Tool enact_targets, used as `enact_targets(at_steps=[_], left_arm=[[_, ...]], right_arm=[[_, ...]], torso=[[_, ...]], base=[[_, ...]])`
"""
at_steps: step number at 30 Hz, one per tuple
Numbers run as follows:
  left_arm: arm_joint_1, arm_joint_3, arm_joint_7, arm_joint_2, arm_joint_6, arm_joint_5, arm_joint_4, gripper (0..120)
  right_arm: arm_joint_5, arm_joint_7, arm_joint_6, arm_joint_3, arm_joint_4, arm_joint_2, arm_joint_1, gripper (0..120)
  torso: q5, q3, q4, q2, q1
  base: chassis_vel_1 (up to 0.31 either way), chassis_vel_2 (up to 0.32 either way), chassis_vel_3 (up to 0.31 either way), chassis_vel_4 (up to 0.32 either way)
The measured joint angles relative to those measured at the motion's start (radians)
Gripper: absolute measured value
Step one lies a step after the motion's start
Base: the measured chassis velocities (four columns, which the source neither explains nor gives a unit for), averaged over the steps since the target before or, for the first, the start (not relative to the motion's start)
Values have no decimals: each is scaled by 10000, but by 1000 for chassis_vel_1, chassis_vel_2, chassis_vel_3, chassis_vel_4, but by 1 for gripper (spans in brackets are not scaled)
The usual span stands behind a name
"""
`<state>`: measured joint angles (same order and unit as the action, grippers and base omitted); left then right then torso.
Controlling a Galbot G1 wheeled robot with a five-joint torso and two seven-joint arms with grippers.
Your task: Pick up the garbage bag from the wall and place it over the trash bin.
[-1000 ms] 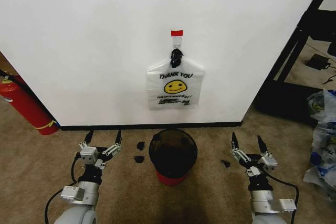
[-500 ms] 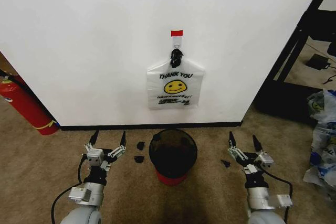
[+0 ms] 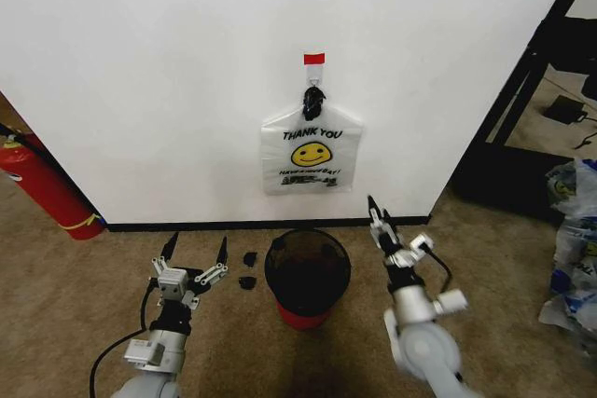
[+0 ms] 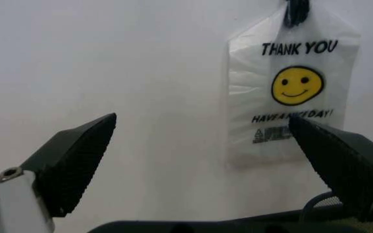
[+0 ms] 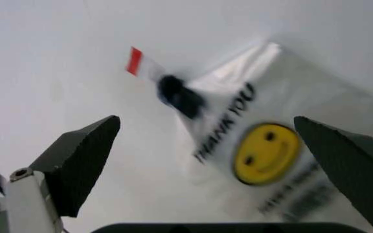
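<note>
Far left by the wall (image 3: 168, 62): a red fire extinguisher (image 3: 42, 184), leaning, standing on the carpet (image 3: 65, 286). Next, low over the carpet: the left gripper (image 3: 195, 251), fingers (image 4: 70, 162) wide apart, holding nothing, pointing toward the wall. Just beside it, toward the middle: small black pieces (image 3: 248, 269) lying on the carpet. In the middle, close to the black baseboard (image 3: 187, 226): the trash bin (image 3: 308, 272), round and black with a red base, open and upright. Directly above the bin, on the wall: the garbage bag (image 3: 311, 151), hanging flat from a small hook (image 3: 314, 76) under a red tape strip (image 3: 314, 59), handles gathered in a dark knot, yellow smiley face and "THANK YOU" print facing outward. To the right of the bin, raised and tilted toward the bag: the right gripper (image 3: 376, 216), apart from the bag, not touching; fingers (image 5: 76, 162) wide apart, with the bag and tape seen between them. Far right: a black frame (image 3: 541, 53) and some plastic bags (image 3: 571, 240) on the floor.
</note>
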<state>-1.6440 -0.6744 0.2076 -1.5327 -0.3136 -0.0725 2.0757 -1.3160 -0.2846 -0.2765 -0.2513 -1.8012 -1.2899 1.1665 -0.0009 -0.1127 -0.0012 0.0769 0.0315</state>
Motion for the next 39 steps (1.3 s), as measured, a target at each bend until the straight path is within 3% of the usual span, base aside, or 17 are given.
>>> enact_targets(at_steps=[6, 11, 21, 25, 28, 32, 39], left_arm=[[-85, -110, -6, -69, -10, 46, 134, 100], [-113, -126, -9, -187, -43, 179, 165, 100], [-208, -199, -28, -256, -91, 285, 299, 100], [-171, -183, -44, -274, -91, 286, 240, 100], [-152, -152, -63, -317, -141, 301, 143, 100], [-150, -145, -73, -336, -184, 321, 114, 100], [-119, -170, -80, -307, -179, 325, 114, 100]], right_arm=[[-1326, -759, 428, 344, 812, -57, -1364, 100], [-1454, -733, 458, 738, 1567, -172, -2202, 100], [-1213, -994, 269, 1298, 4299, -1482, -4639, 100], [-1136, -1196, 289, 1323, 4671, -1812, -5067, 97], [-1012, -1298, 329, 1329, 5004, -1965, -5404, 81], [-898, -1497, 401, 1255, 5513, -2098, -5708, 70], [-687, -1646, 431, 1200, 5860, -2256, -5810, 62]], torso=[[0, 1, -3, 0, 0], [0, 0, -4, 0, 0], [1, 1, -1, 0, 0], [-1, 1, -1, 0, 0], [-1, 1, -3, 0, -1], [0, 2, -4, 0, 0], [1, 2, -2, 0, -1]], base=[[0, 0, 0, 0], [0, 0, 0, 0], [0, 0, 0, 0], [0, 0, 0, 0], [0, 0, 0, 0], [0, 0, 0, 0], [0, 0, 0, 0]])
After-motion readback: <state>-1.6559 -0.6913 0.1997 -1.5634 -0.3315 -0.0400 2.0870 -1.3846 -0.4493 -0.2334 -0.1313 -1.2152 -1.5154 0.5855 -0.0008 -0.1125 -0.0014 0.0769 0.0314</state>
